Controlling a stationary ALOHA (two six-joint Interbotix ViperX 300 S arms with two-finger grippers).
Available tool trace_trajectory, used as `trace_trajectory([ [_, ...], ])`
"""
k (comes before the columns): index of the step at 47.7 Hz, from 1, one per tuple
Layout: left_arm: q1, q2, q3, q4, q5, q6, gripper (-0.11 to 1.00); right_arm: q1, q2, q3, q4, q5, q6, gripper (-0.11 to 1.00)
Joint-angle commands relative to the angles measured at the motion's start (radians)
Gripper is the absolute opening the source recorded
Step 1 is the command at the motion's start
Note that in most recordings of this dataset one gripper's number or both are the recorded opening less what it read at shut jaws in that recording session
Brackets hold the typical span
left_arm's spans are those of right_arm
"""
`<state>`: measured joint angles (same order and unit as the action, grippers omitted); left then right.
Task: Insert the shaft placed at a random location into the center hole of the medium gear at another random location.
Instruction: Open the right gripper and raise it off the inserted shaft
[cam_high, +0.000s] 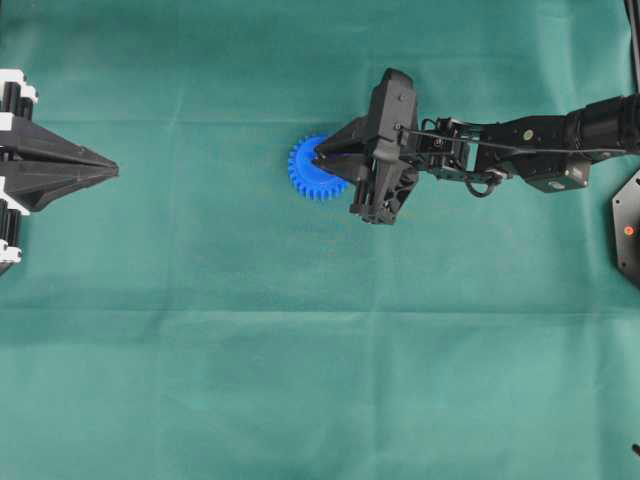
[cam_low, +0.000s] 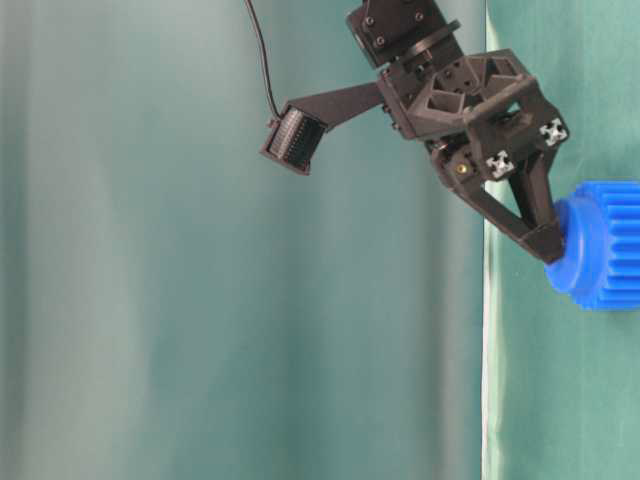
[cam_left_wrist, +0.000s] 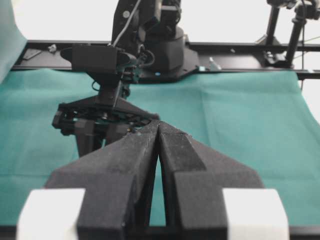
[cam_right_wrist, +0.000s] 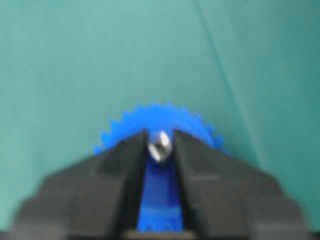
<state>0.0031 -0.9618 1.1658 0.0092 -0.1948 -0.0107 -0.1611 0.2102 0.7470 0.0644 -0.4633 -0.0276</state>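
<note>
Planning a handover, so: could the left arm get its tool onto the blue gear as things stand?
Probably not cleanly: the right tool sits over the medium gear, pinching the shaft, while the left tool rests shut far across bare cloth.

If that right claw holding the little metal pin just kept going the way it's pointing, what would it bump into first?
The blue gear. The right gripper, shut on the shaft, points at the gear's face, and in the table-level view its tips look to be at the hub already. Whether the pin is in the center hole cannot be seen.
</note>
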Motion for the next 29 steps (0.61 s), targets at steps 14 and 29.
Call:
trace_trajectory([
  [14,0.002,0.006,-0.021,0.003,-0.005,-0.002,0.00,0.012,-0.106,0.012,0.003,-0.012,0.012,0.84],
  [29,0.002,0.006,-0.021,0.002,-0.006,-0.002,0.00,0.012,-0.262,0.091,0.003,0.003,0.012,0.84],
])
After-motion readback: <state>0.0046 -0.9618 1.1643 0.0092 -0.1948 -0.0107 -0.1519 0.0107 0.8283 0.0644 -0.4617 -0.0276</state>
